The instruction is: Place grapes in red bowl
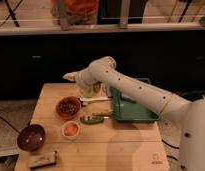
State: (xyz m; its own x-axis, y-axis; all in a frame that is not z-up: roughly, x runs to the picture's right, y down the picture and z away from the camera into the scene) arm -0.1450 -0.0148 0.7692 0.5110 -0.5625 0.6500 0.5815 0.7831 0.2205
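The gripper [71, 76] hovers above the bench's [121, 150] far edge; jaws unclear. Grapes [69, 106] sit in the red bowl [68, 107].

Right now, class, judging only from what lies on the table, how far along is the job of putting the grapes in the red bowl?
Done, it seems: dark grapes already lie inside the red bowl. In hand: nothing visible; the gripper hovers above and behind the bowl, near the table's far edge. Left: apparently nothing beyond moving the arm away. The dark brown bowl and small pale bowl play no part.
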